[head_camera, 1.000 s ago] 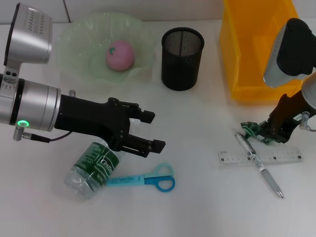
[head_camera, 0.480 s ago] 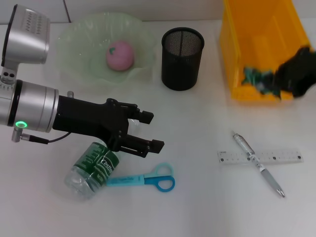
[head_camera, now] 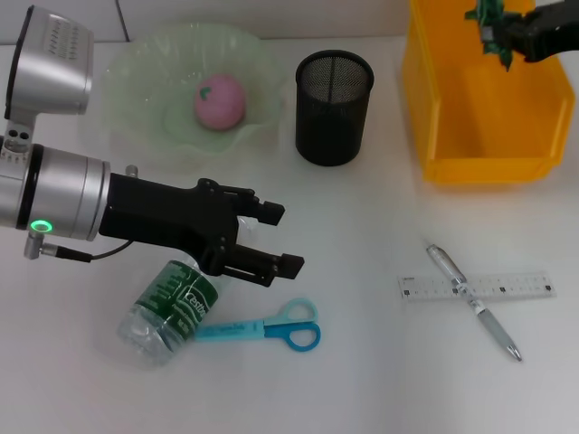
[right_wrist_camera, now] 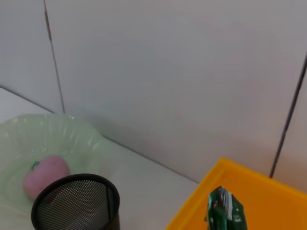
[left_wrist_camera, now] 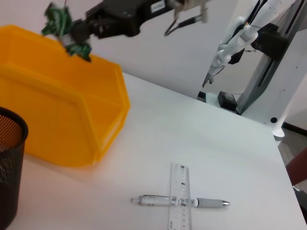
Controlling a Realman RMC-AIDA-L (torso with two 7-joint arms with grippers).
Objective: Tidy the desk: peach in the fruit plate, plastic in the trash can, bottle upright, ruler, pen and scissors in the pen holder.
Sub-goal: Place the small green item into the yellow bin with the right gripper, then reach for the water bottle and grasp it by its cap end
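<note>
Plastic [head_camera: 489,27] hangs pinched in your right pincer [head_camera: 503,31] above the yellow bin [head_camera: 484,145], placed to drop in. Your left pincer [head_camera: 271,240] waits open over the lying bottle [head_camera: 167,312].

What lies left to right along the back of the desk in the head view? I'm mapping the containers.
Fruit plate holding the peach, then pen holder, then yellow trash can, with the right gripper holding plastic above it.
</note>
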